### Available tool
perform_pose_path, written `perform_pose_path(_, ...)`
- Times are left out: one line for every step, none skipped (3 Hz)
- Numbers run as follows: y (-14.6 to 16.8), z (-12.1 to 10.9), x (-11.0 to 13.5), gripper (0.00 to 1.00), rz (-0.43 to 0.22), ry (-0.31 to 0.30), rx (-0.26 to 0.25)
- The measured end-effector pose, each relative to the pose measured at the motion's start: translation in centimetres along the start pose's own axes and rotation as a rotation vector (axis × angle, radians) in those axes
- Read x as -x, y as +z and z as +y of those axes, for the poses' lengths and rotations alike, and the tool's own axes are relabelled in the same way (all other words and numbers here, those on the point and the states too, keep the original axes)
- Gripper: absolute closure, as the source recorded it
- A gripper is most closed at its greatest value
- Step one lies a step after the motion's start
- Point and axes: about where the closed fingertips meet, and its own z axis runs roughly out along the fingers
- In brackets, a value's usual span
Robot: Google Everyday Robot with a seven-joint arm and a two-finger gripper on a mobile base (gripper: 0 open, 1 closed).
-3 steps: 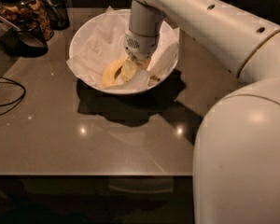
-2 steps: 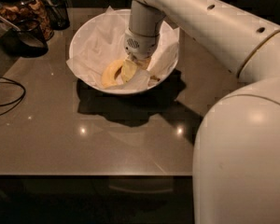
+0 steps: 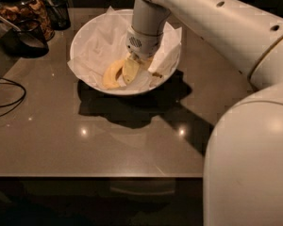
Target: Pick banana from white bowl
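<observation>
In the frame's upper centre, the white robot gripper (image 3: 137, 60) reaches down into the wide paper-lined white bowl (image 3: 87, 25), directly over the slim pale yellow banana (image 3: 130, 71), apparently to grasp it, though I cannot tell whether it has closed.

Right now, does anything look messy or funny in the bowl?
Mostly the paper: it is crumpled and sticks out over the white bowl's rim. Nothing is spilled. The gripper is down inside the bowl, at the banana.

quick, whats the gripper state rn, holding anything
gripper: down inside the white bowl, at the top end of the banana; whether it has closed or is holding anything cannot be told.
</observation>
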Motion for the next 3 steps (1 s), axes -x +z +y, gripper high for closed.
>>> perform_pose_path(-2.9, 0.9, -0.3, 1.0, -0.068, -0.008, -0.056)
perform_pose_path(-5.0, 1.6, -0.4, 1.0, -0.108, -0.022, -0.095)
perform_pose_path(-5.2, 1.7, -0.4, 1.0, -0.11, -0.023, -0.097)
